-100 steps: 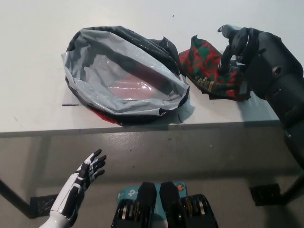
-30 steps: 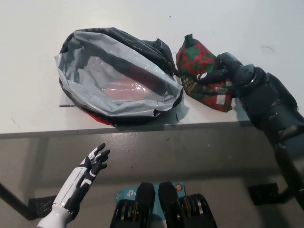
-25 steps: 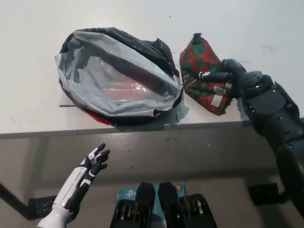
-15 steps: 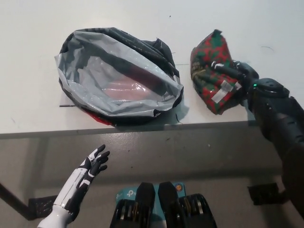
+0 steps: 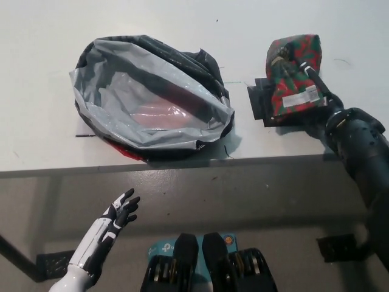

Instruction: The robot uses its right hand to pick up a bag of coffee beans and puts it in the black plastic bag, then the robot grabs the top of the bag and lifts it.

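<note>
On the white table [image 5: 48, 73], the black plastic bag [image 5: 152, 97] lies toward the left with its mouth spread wide, the grey lining [image 5: 121, 79] turned up and a reddish patch [image 5: 161, 112] showing through the clear film at its bottom. A scrap of red [image 5: 130, 152] peeks from under the bag's near rim, just at the table's near edge. To the right, apart from the bag, the black right hand [image 5: 310, 82] holds the coffee bean bag [image 5: 295, 73], a red and green patterned pack with a white label on its near side. The fingers [image 5: 298, 62] are closed around the pack, one lying across its front, and the pack appears raised off the table, with something flat and black on the surface below and to its left. The black forearm [image 5: 358, 146] runs from the hand down toward the near right corner, past the table edge. The white left hand [image 5: 118, 210] hangs below and nearer than the table edge at the lower left, holding nothing, its dark fingers spread apart and pointing up toward the table, well clear of both bags. Beneath the table the floor [image 5: 255, 201] is grey.
</note>
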Robot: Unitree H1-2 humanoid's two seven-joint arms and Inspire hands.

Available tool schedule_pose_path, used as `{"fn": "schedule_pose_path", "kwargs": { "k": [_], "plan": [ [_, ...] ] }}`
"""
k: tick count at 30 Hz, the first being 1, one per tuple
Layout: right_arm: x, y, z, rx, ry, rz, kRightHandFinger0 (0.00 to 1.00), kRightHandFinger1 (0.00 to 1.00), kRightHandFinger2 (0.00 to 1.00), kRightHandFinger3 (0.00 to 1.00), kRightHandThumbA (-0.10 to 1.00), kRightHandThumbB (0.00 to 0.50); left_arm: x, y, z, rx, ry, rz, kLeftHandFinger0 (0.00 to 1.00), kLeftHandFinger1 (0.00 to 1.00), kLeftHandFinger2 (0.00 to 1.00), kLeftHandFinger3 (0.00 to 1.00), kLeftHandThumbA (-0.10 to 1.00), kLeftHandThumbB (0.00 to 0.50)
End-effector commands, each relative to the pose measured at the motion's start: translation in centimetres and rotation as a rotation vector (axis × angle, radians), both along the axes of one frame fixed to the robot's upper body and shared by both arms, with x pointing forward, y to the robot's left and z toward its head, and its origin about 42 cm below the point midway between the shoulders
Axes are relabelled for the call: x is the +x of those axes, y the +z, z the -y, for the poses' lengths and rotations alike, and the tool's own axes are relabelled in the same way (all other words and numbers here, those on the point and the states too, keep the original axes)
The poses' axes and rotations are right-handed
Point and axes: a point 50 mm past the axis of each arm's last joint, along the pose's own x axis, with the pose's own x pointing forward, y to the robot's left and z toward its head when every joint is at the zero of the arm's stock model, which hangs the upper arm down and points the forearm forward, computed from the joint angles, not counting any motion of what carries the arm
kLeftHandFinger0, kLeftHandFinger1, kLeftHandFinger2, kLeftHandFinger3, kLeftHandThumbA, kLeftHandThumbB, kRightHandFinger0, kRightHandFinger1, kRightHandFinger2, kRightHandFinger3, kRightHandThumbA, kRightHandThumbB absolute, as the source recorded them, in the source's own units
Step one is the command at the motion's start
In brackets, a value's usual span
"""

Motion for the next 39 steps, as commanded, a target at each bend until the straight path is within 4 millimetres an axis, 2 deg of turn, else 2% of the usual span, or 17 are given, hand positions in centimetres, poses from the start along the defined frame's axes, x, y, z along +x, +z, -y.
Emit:
{"fn": "schedule_pose_path", "kwargs": {
  "k": [1, 6, 8, 9, 10, 12, 17, 20, 21, 23, 27, 28, 29, 31, 32, 38, 39],
  "plan": [
    [3.2, 12.5, -2.9, 0.336, 0.181, 0.338, 0.00, 0.15, 0.66, 0.66, -0.10, 0.178, -0.3, 0.7, -0.2, 0.012, 0.007, 0.048, 1.00, 1.00, 1.00, 1.00, 0.91, 0.202],
    [3.6, 17.9, -4.2, 0.290, 0.264, 0.431, 0.00, 0.13, 0.69, 0.64, -0.10, 0.142, -0.4, 0.7, -0.2, 0.014, 0.006, 0.041, 1.00, 1.00, 1.00, 1.00, 0.90, 0.199],
    [3.6, 19.5, -4.8, 0.256, 0.294, 0.468, 0.00, 0.11, 0.67, 0.74, -0.10, 0.127, -0.4, 0.7, -0.2, 0.014, 0.005, 0.037, 1.00, 1.00, 1.00, 1.00, 0.90, 0.202],
    [3.5, 20.6, -5.4, 0.219, 0.308, 0.495, 0.00, 0.12, 0.68, 0.86, -0.10, 0.143, -0.4, 0.8, -0.2, 0.017, 0.003, 0.036, 1.00, 1.00, 1.00, 1.00, 0.90, 0.202],
    [3.4, 21.3, -5.8, 0.193, 0.317, 0.515, 0.00, 0.12, 0.66, 0.87, -0.10, 0.144, -0.4, 0.8, -0.2, 0.018, 0.002, 0.036, 1.00, 1.00, 1.00, 1.00, 0.90, 0.202],
    [3.1, 23.7, -7.5, 0.104, 0.354, 0.564, 0.00, 0.10, 0.61, 0.77, -0.10, 0.141, -0.3, 0.8, -0.2, 0.026, -0.003, 0.034, 1.00, 1.00, 1.00, 1.00, 0.89, 0.194],
    [2.5, 26.1, -9.9, 0.059, 0.400, 0.626, 0.00, 0.15, 0.67, 1.00, -0.10, 0.114, -0.4, 0.8, -0.2, 0.039, -0.007, 0.027, 1.00, 1.00, 1.00, 1.00, 0.89, 0.189],
    [1.9, 27.9, -12.1, 0.016, 0.448, 0.670, 0.00, 0.16, 0.69, 1.00, -0.10, 0.134, -0.4, 0.8, -0.2, 0.047, -0.010, 0.024, 1.00, 1.00, 1.00, 1.00, 0.89, 0.197],
    [1.7, 28.3, -12.7, 0.001, 0.474, 0.687, 0.00, 0.18, 0.73, 0.74, -0.10, 0.137, -0.4, 0.9, -0.2, 0.057, -0.009, 0.021, 1.00, 1.00, 1.00, 1.00, 0.90, 0.201],
    [1.3, 29.0, -14.0, -0.037, 0.517, 0.708, 0.00, 0.23, 0.75, 0.63, -0.10, 0.151, -0.3, 0.9, -0.2, 0.064, -0.013, 0.020, 1.00, 1.00, 1.00, 1.00, 0.90, 0.193],
    [0.4, 29.3, -16.4, -0.171, 0.567, 0.727, 0.00, 0.24, 0.74, 0.69, -0.10, 0.165, -0.3, 0.8, -0.2, 0.056, -0.024, 0.018, 1.00, 1.00, 1.00, 1.00, 0.88, 0.174],
    [0.2, 29.0, -17.7, -0.199, 0.589, 0.711, 0.00, 0.26, 0.76, 0.58, -0.10, 0.154, -0.3, 0.8, -0.1, 0.056, -0.024, 0.018, 1.00, 1.00, 1.00, 1.00, 0.87, 0.165],
    [0.0, 28.8, -18.4, -0.211, 0.609, 0.709, 0.00, 0.27, 0.76, 0.56, -0.10, 0.152, -0.3, 0.9, -0.1, 0.056, -0.025, 0.018, 1.00, 1.00, 1.00, 1.00, 0.87, 0.164],
    [-0.3, 28.1, -19.6, -0.241, 0.657, 0.707, 0.00, 0.27, 0.77, 0.76, -0.10, 0.159, -0.4, 0.9, 0.0, 0.056, -0.028, 0.016, 1.00, 1.00, 1.00, 1.00, 0.86, 0.170],
    [-0.4, 27.6, -20.3, -0.273, 0.685, 0.694, 0.00, 0.25, 0.76, 0.99, -0.10, 0.164, -0.4, 0.9, 0.1, 0.058, -0.030, 0.015, 1.00, 1.00, 1.00, 1.00, 0.86, 0.170],
    [-0.8, 25.0, -23.2, -0.422, 0.756, 0.645, 0.00, 0.29, 0.85, 1.00, -0.10, 0.159, -0.2, 1.0, 0.2, 0.070, -0.039, 0.009, 1.00, 1.00, 1.00, 1.00, 0.86, 0.177],
    [-0.7, 24.6, -23.7, -0.463, 0.762, 0.630, 0.00, 0.30, 0.86, 0.94, -0.10, 0.166, -0.1, 1.1, 0.2, 0.080, -0.042, 0.011, 1.00, 1.00, 1.00, 1.00, 0.87, 0.176]
  ]
}}
